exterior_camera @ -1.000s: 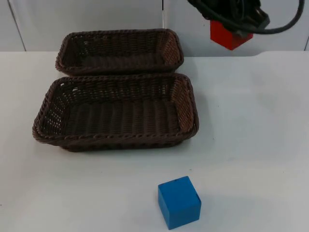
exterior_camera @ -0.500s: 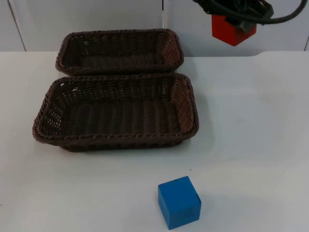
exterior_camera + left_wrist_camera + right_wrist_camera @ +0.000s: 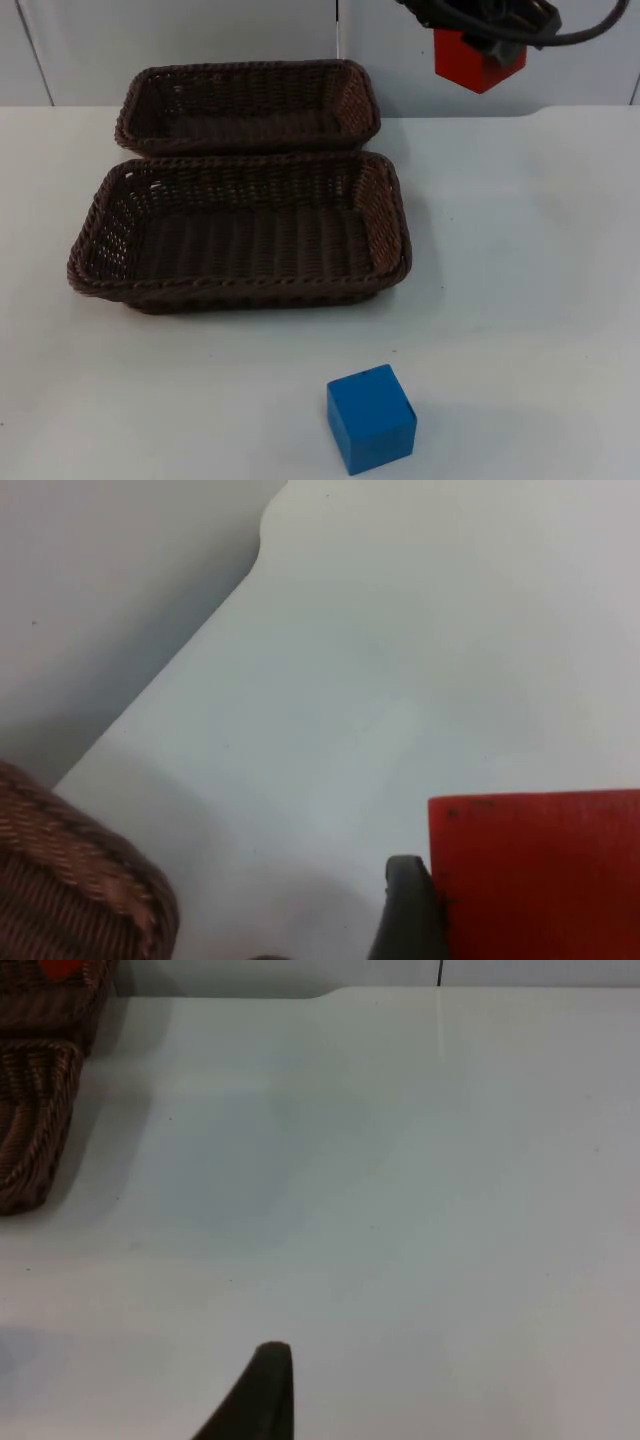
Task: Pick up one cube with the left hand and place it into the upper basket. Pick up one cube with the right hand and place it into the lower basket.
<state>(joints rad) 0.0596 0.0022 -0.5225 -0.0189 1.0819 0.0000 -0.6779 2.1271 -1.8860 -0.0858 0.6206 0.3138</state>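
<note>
Two baskets [image 3: 240, 105], two cubes [image 3: 371, 417]

Even bright light, soft shadows, no glare

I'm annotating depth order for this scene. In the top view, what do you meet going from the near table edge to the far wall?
Blue cube → larger dark brown wicker basket → smaller dark brown wicker basket → red cube, held aloft in the left tool.

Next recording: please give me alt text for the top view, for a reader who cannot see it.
The left tool holds a red cube in the air beyond the white table, right of two empty dark brown woven baskets: an upper basket by the wall and a lower basket directly in front of it. A blue cube sits on the table nearer the camera.
</note>
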